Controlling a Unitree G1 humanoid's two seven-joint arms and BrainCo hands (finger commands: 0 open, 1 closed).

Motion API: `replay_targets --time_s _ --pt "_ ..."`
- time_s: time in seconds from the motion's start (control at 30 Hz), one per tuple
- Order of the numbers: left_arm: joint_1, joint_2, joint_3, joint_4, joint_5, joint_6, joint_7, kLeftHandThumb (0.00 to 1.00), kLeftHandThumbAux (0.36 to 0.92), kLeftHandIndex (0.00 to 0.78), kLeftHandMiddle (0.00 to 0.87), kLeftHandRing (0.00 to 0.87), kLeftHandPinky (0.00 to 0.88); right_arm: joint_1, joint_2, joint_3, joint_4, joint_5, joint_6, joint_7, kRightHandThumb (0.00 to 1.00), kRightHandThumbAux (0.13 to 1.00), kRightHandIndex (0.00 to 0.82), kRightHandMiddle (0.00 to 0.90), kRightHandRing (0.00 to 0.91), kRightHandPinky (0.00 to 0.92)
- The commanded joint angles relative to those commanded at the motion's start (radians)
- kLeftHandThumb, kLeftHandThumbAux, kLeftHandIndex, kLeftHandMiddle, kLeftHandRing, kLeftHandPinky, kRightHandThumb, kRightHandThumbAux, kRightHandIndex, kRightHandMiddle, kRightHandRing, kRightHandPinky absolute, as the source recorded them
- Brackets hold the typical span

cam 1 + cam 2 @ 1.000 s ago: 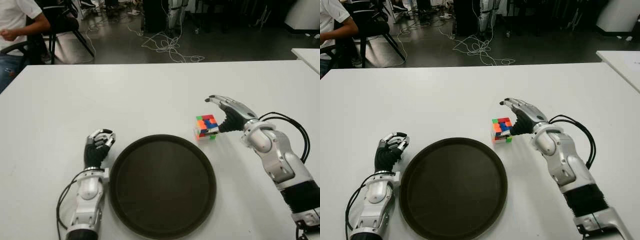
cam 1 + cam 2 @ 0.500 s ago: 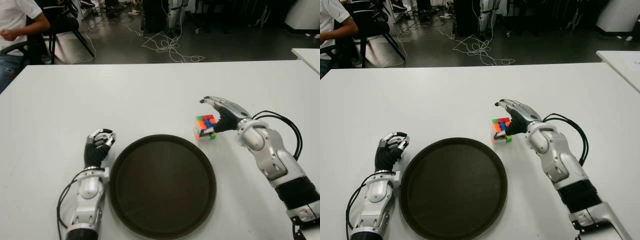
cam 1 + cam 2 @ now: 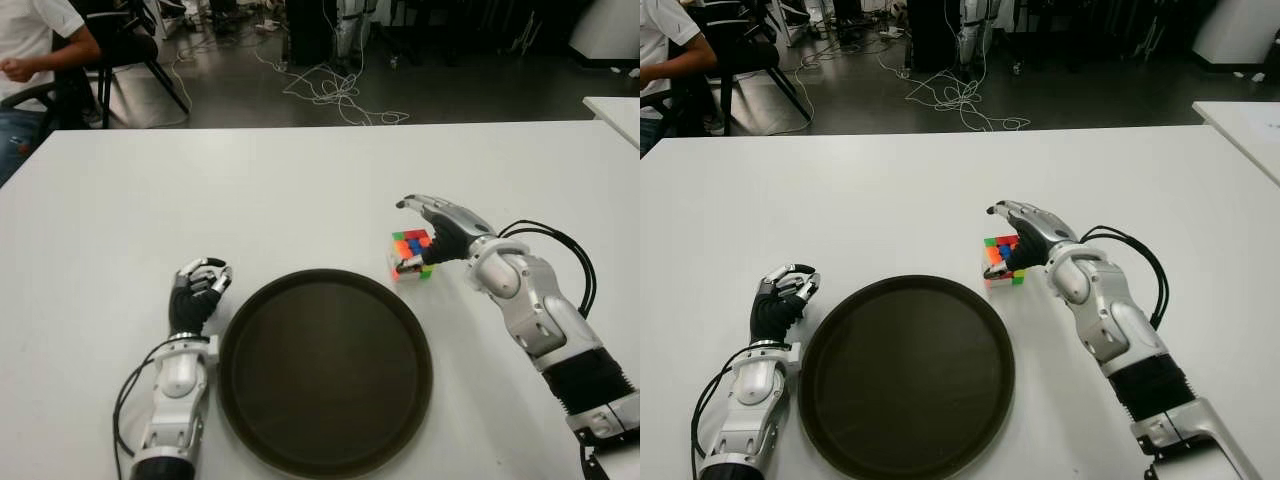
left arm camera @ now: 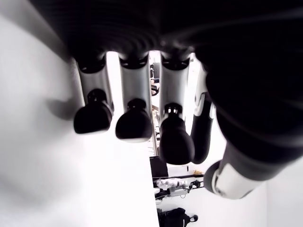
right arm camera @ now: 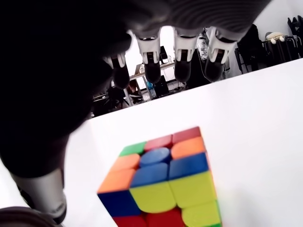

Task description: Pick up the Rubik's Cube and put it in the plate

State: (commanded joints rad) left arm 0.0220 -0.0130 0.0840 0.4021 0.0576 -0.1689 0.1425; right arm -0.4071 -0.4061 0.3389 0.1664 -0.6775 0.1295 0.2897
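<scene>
One broad white tabletop [image 3: 300, 190] carries everything, with a large round dark-brown plate [image 3: 326, 371] at its near middle. At about nine o'clock of the plate shows the left hand [image 3: 198, 293], its fingers [image 4: 135, 123] curled inward and holding nothing. The right hand [image 3: 440, 232] hovers over the small multicoloured Rubik's Cube [image 3: 411, 253], fingers [image 5: 182, 61] spread above it without closing on it. That cube sits on the tabletop at roughly one o'clock of the plate, just beyond its rim.
</scene>
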Motion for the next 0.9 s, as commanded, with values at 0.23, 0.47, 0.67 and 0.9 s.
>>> replay_targets --time_s 0.23,0.47,0.67,0.9 --pt "0.002 0.010 -0.009 0.002 0.008 -0.012 -0.005 0.706 0.708 0.443 0.807 0.824 0.798 -0.011 0.001 0.010 0.029 0.013 -0.028 -0.008 0.000 0.781 0.000 0.000 0.000 0.000" --pt "0.002 0.014 -0.013 0.004 0.008 -0.011 -0.002 0.706 0.708 0.443 0.804 0.822 0.797 -0.017 0.003 0.015 0.056 0.024 -0.061 -0.012 0.000 0.754 0.000 0.000 0.000 0.000" --pt "0.000 0.011 -0.009 0.009 0.000 -0.010 0.000 0.707 0.707 0.443 0.804 0.820 0.794 -0.021 0.006 0.019 0.062 0.031 -0.057 0.007 0.000 0.766 0.000 0.000 0.000 0.000" --pt "-0.001 0.007 -0.006 0.006 -0.007 0.001 -0.001 0.708 0.707 0.443 0.803 0.819 0.791 -0.015 0.009 0.021 0.041 0.026 -0.029 0.030 0.000 0.796 0.000 0.000 0.000 0.000"
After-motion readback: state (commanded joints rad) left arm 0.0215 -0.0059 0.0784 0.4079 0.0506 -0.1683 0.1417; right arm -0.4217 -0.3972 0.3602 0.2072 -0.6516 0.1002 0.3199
